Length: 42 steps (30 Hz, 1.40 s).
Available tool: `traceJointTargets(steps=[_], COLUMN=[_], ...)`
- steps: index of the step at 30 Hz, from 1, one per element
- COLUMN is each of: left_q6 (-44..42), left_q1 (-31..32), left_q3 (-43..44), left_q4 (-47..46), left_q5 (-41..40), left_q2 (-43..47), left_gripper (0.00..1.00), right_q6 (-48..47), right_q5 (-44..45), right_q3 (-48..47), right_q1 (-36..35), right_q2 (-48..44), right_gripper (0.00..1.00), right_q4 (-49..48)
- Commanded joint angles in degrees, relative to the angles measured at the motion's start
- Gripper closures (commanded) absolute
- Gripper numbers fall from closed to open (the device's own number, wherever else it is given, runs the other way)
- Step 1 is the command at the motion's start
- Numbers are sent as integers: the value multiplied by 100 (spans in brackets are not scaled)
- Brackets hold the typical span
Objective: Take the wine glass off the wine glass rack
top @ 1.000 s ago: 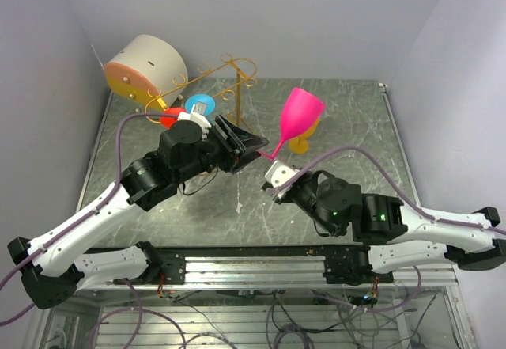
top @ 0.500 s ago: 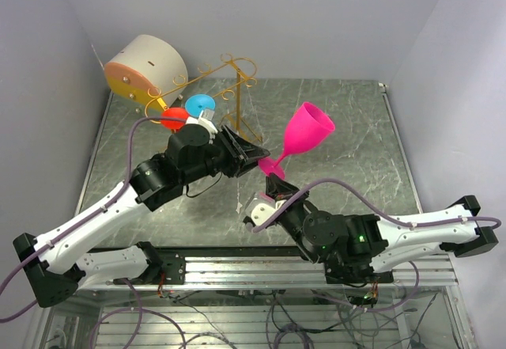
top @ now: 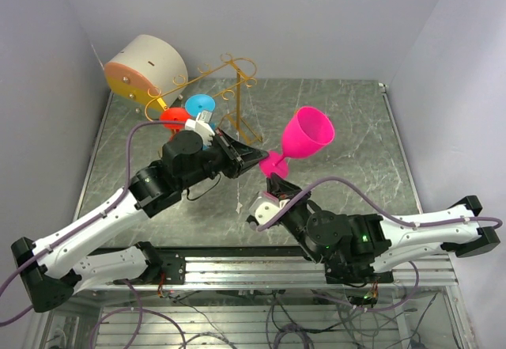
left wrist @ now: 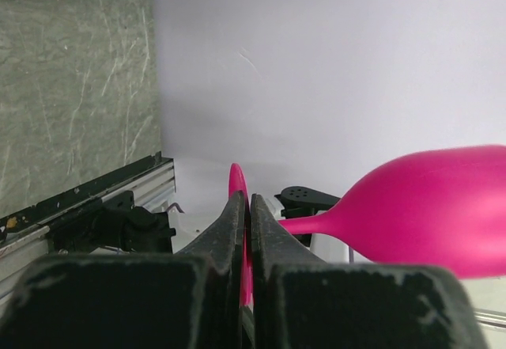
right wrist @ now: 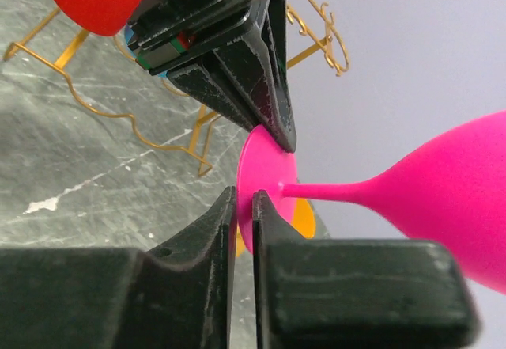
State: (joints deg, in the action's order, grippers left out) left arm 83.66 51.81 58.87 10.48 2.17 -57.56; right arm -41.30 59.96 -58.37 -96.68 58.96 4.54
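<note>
Two pincers shut on one item: left pincer point(top: 260, 159) nipped tight on one edge of the round foot of the pink plastic wine glass point(top: 307, 132), right pincer point(top: 273, 183) closed narrow on the opposite edge of the same foot, just beside the stem. Held in the air above the grey marbled desk point(top: 360, 123), off and to the right of the gold wire wine glass rack with scroll ends point(top: 230, 75), stem tilted, bowl up and out to the right. At that rack: one red plastic glass point(top: 172, 116) and one blue plastic glass point(top: 199, 103), with a cream drum with orange face point(top: 146, 64) at the back left corner.
</note>
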Motion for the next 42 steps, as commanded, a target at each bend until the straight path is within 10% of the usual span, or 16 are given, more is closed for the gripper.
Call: traceJointTargets(steps=[1,6,30,42], left_q6=[-149,-223,-806,-948], left_q1=[6,6,11,12], left_q3=[-73,-157,-449,-536], left_q4=[-332,53,1993,2933], left_q5=[-72,-624,-2270,-2505], left_q2=[324,661,2099,2888], left_gripper=[93,93,93,93], right_q6=[777,1910,5734,5200], right_q5=[342,559,459,1491], right_q3=[-236,-664,-2419,-4539], right_q1=[-190,-184,-200,824], right_q2=[-245,-240,-613,1049], right_gripper=[85,62,62,54], right_q4=[349,1562,5086,5244])
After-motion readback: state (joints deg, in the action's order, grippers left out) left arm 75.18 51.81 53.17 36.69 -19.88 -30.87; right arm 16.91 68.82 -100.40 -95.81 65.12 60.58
